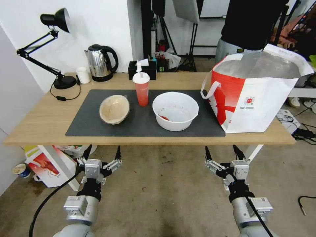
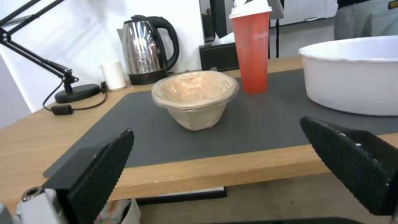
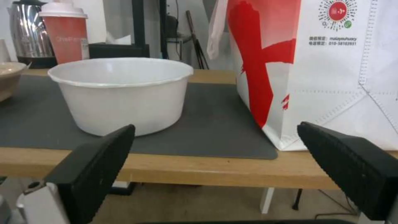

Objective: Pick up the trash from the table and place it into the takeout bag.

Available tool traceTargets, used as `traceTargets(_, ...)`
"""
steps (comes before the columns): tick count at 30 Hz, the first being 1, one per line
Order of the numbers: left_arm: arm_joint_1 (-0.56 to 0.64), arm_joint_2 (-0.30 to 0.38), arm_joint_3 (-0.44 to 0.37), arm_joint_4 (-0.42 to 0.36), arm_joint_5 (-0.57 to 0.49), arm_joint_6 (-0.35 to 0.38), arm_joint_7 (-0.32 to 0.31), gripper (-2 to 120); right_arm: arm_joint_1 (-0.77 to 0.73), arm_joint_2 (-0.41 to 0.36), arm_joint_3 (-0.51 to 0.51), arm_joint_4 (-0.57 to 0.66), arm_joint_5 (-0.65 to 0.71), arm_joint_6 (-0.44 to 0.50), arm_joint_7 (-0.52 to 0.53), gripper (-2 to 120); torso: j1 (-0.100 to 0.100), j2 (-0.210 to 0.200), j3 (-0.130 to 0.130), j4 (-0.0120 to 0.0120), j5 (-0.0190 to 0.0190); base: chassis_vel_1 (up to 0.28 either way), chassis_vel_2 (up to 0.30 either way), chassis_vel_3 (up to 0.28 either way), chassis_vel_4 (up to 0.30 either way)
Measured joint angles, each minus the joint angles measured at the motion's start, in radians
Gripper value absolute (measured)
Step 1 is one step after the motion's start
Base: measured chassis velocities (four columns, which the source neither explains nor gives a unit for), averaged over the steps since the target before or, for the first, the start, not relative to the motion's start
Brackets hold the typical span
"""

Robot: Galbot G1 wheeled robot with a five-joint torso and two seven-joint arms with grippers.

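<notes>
On the dark grey mat [image 1: 98, 126] of the table [image 1: 42, 121] we see three used containers in a row. The tan paper bowl [image 1: 114, 109] sits toward the left, lined with a clear film and otherwise empty (it leans a little to one side). Just beside it, farther back, the red drink cup [image 1: 142, 87] stands upright with its white lid and straw on. To the right of the cup sits the wide white bowl [image 1: 175, 110], empty but for red smears near the bottom.

The takeout bag [image 1: 253, 98] stands upright at the table's right end, its near corner on the mat's edge, mouth open and silver lining showing; we cannot see what it holds.

Our left gripper [image 1: 102, 154] hangs just in front of the table's front edge, a little above the top, facing the paper bowl, jaws spread wide and holding nothing. Our right gripper [image 1: 224, 154] hangs likewise in front of the white bowl and the bag, equally wide and empty.
</notes>
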Motion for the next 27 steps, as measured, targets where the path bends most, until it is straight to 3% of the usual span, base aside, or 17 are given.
traceTargets(27,0.0,0.0,0.0,0.0,0.0,0.0,0.0,100,0.0,0.0,0.0,0.0,0.0,0.0,0.0,100,0.0,0.0,0.0,0.0,0.0,0.0,0.0,0.0,0.0)
